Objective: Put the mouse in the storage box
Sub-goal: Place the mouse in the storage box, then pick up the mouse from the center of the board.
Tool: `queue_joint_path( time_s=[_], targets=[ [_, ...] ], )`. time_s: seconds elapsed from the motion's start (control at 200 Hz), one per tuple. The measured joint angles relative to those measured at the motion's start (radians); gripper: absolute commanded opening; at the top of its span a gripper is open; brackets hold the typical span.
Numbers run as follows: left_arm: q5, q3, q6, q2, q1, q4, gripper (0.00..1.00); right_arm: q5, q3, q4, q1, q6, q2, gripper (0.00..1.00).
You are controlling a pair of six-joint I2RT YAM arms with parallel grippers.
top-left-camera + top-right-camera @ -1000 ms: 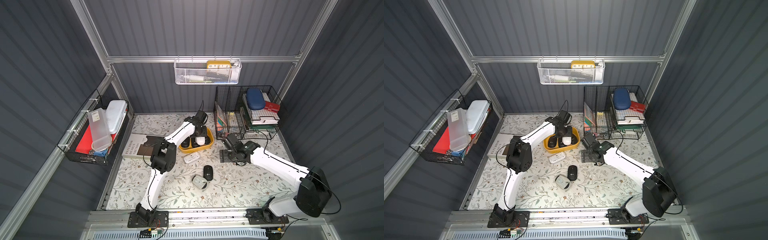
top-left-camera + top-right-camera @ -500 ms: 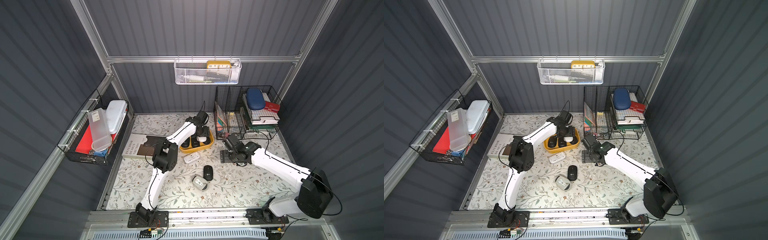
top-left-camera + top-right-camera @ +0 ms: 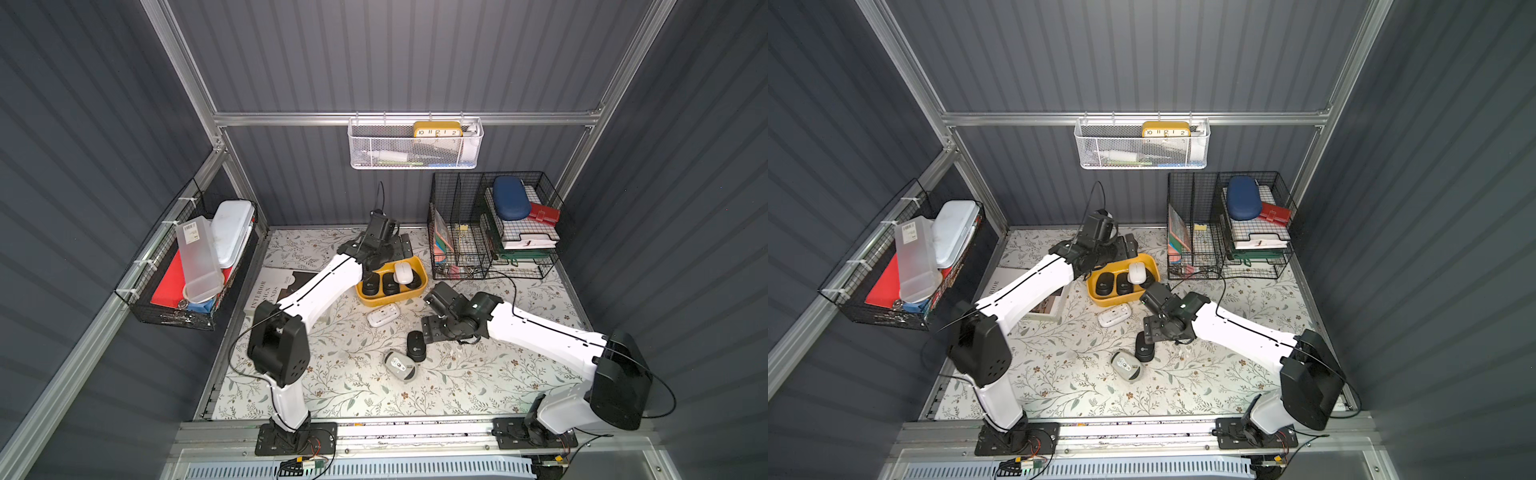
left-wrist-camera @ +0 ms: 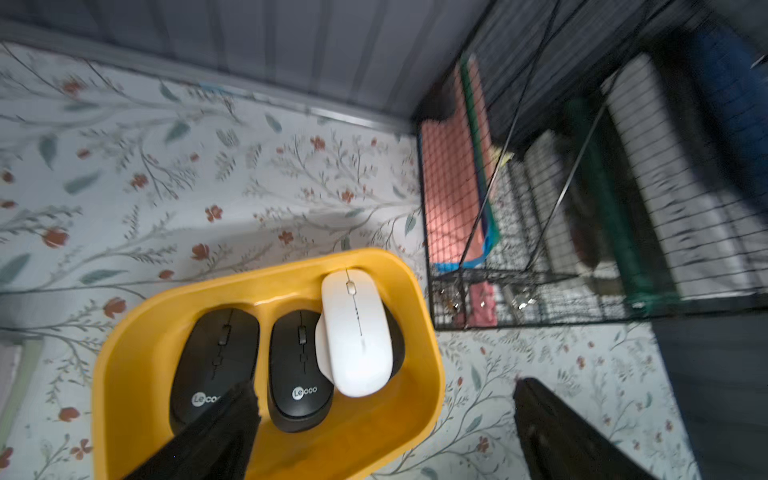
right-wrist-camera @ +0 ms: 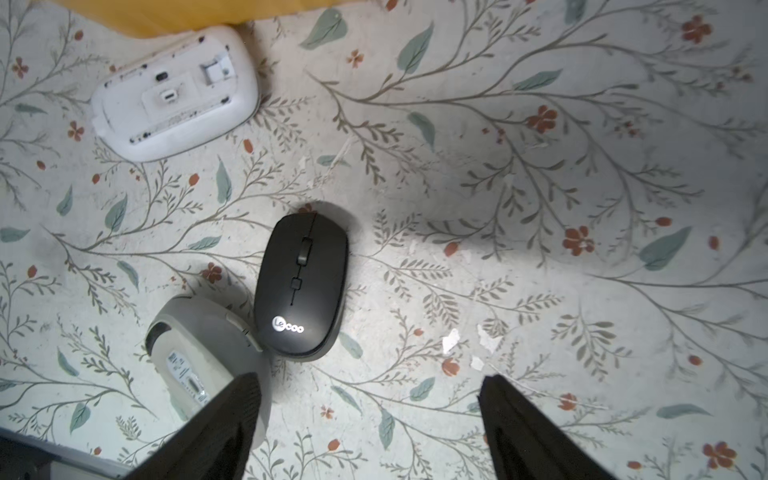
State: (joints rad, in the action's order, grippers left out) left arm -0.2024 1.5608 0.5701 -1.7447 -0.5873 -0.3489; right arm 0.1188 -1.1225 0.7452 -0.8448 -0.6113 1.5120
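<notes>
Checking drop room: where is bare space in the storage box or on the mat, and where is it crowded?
Storage box: crowded; white mouse lies atop another beside two black mice. Bare mat: between grey mouse and front rail, and between box and back wall.

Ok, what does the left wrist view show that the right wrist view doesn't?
Left wrist only: the inside of the storage box, a white mouse lying on black mice, and the wire organiser beside it. Right wrist only: three mice loose on the floral mat: a black mouse, an upturned white mouse, a grey mouse against the black. Both: that mat and the yellow box, only its edge in the right wrist view.
</notes>
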Motion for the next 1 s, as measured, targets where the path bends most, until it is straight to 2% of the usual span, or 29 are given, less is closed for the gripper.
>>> queue_joint_path(
  time_s=[0.18, 0.45, 0.65, 1.001],
  targets=[
    [-0.094, -0.241, 0.046, 0.274, 0.004, 0.154, 0.99, -0.024, -0.087, 0.029, -0.056, -0.042, 0.133, 0.86],
    [-0.176, -0.471, 0.095, 0.535, 0.005, 0.270, 0.99, -0.041, -0.186, 0.087, -0.080, -0.080, 0.275, 0.85],
    [-0.213, -0.550, 0.111, 0.632, 0.005, 0.312, 0.99, -0.043, -0.225, 0.120, -0.080, -0.108, 0.325, 0.85],
    [-0.221, -0.632, 0.112, 0.661, 0.005, 0.354, 0.99, -0.061, -0.266, 0.143, -0.080, -0.140, 0.409, 0.81]
  ],
)
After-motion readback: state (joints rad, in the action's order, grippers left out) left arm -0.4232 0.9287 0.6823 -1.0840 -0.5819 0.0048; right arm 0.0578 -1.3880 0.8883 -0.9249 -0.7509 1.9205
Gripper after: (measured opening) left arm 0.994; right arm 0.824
